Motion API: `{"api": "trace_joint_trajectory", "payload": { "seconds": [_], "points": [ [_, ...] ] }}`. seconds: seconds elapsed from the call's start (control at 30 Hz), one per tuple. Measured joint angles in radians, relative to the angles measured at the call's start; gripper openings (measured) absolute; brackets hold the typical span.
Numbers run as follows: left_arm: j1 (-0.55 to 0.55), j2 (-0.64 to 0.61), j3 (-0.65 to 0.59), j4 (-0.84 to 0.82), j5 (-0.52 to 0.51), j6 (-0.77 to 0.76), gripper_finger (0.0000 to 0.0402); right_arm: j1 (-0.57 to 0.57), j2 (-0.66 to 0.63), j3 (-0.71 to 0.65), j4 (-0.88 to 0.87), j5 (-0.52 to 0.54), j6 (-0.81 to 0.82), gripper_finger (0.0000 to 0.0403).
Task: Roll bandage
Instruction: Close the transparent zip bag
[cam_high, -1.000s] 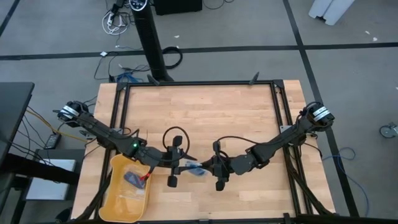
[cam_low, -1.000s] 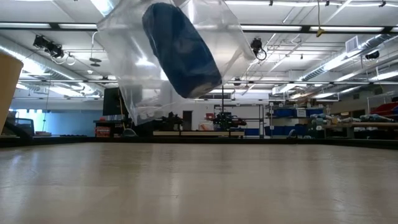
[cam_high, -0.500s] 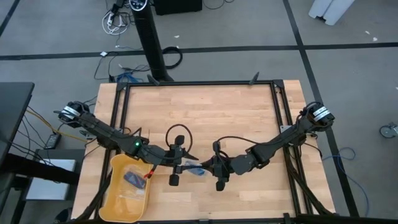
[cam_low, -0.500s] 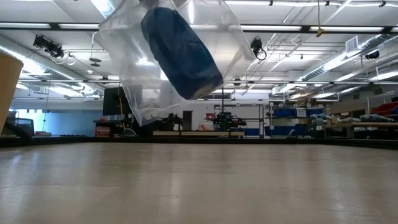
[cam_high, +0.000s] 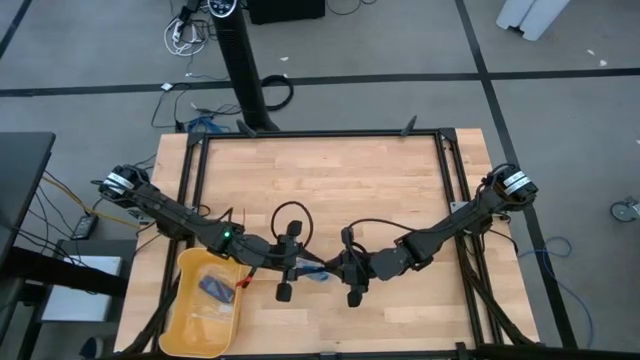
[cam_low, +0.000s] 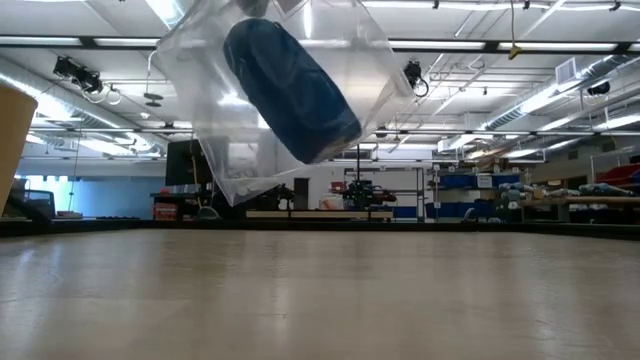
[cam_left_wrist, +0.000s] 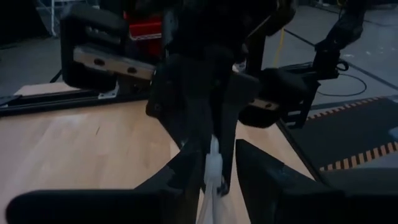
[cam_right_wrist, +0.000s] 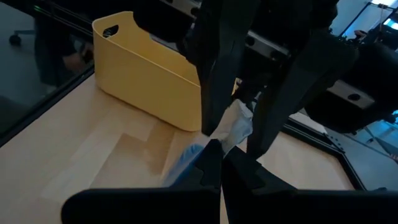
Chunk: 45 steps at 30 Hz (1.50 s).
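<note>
The left gripper (cam_high: 297, 266) and right gripper (cam_high: 335, 270) meet at lower centre, the right pinching the clear bag (cam_low: 280, 90), the left still closing on it. Inside it the bandage (cam_low: 290, 88) hangs above the table (cam_high: 330, 170).

So the high cam looks straight down from well above, taking in the whole wooden surface (cam_high: 320, 180) and both arms. The low cam sits at surface height looking level across into the room, with a clear bag (cam_low: 275, 95) hanging really close to its lens. Each wrist cam stares along its own fingers at close range, and both catch the other arm's hand, so they share that middle spot.
</note>
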Motion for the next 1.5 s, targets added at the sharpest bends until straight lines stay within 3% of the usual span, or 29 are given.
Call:
{"api": "trace_joint_trajectory", "payload": {
  "seconds": [0.3,0.57,1.5],
  "points": [
    [-0.001,0.000,0.000,-0.012,-0.003,0.002,0.0098,0.000,0.000,0.000,-0.002,0.000,0.000,0.0000],
    [-0.001,0.000,0.000,-0.035,-0.014,0.014,0.0026,0.004,0.000,0.000,-0.006,0.005,-0.004,0.0000],
    [-0.048,-0.013,0.002,-0.161,-0.117,0.020,0.0026,0.026,0.003,0.000,-0.013,0.053,-0.016,0.0000]
  ]
}}
